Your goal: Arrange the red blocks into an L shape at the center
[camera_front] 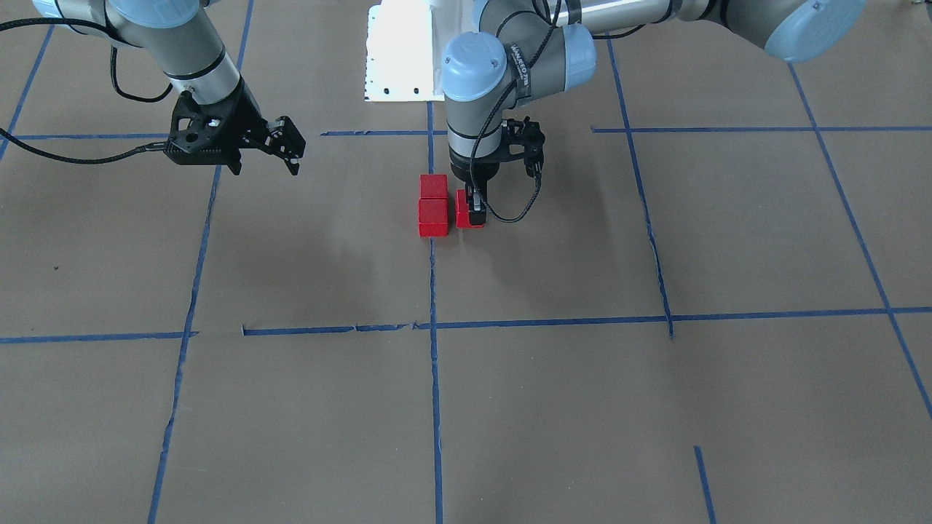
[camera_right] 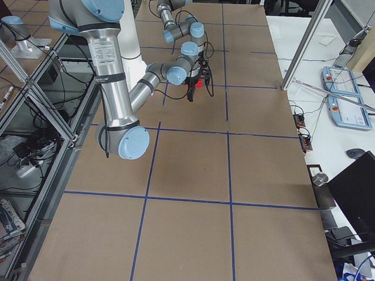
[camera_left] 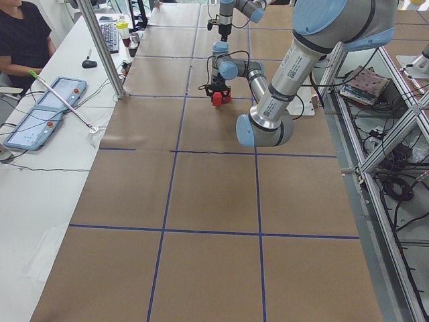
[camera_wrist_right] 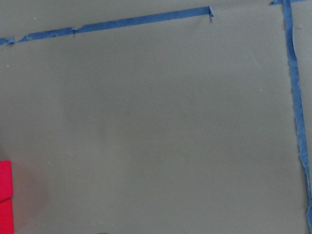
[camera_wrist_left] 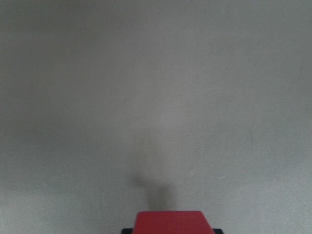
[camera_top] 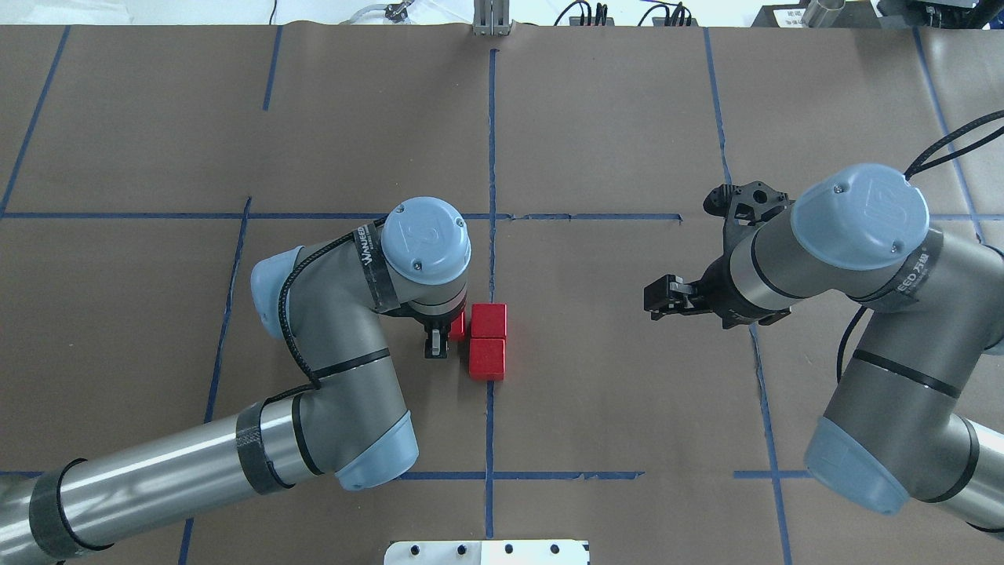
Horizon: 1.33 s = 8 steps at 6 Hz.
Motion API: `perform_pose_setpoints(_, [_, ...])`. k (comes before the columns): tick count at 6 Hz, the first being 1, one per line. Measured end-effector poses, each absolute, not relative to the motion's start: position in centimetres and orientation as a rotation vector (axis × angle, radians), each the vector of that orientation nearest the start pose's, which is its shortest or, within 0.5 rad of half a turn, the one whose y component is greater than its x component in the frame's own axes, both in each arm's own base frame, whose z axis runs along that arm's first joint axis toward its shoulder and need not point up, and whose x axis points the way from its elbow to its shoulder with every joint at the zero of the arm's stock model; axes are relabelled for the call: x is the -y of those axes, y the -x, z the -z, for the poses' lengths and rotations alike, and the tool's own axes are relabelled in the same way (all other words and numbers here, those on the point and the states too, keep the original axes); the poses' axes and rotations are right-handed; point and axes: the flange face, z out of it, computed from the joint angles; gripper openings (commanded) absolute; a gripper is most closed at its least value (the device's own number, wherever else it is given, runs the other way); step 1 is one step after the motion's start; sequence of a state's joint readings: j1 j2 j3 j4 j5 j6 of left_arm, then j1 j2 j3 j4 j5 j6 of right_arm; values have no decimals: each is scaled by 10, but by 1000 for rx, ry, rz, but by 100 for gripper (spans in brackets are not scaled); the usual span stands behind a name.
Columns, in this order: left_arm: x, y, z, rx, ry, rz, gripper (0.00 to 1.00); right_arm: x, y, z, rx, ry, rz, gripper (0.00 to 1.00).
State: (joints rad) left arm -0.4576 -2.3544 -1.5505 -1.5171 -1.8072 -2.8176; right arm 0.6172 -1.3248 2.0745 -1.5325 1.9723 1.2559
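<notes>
Two red blocks (camera_front: 433, 185) (camera_front: 433, 218) lie touching in a column on the central blue tape line (camera_front: 432, 276), at the center of the brown paper. In the overhead view they are the far block (camera_top: 489, 320) and the near block (camera_top: 487, 359). My left gripper (camera_front: 473, 209) points straight down and is shut on the third red block (camera_front: 463, 211), low at the paper, close beside the block farther from me, on my left. This block fills the bottom of the left wrist view (camera_wrist_left: 168, 222). My right gripper (camera_front: 291, 145) is open, empty, and well off to my right.
The white robot base plate (camera_front: 400, 51) sits at my edge of the table. Blue tape lines (camera_wrist_right: 112, 23) grid the brown paper. An operator (camera_left: 20, 33) sits by tablets (camera_left: 40, 114) beyond the table's far side. Metal posts (camera_left: 100, 47) stand there.
</notes>
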Motion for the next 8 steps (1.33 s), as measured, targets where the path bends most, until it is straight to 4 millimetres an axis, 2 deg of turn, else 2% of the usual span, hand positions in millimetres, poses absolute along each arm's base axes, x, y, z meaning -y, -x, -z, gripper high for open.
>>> perform_pose_setpoints(2, [421,-608,-199,-622,539,1547,0,381,375,-302,863,-8,-124,100])
perform_pose_setpoints(5, [415,-615,-204,-608,540,1541,0,382,375,-303,862,-7,-124,100])
perform_pose_setpoints(6, [413,-616,-204,-607,540,1540,8,382,375,-303,862,-7,-124,100])
perform_pose_setpoints(7, [412,-616,-204,-607,540,1539,99,382,375,-303,862,-7,-125,100])
perform_pose_setpoints(8, [412,-617,-206,-601,540,1540,100,381,375,-303,862,-7,-125,100])
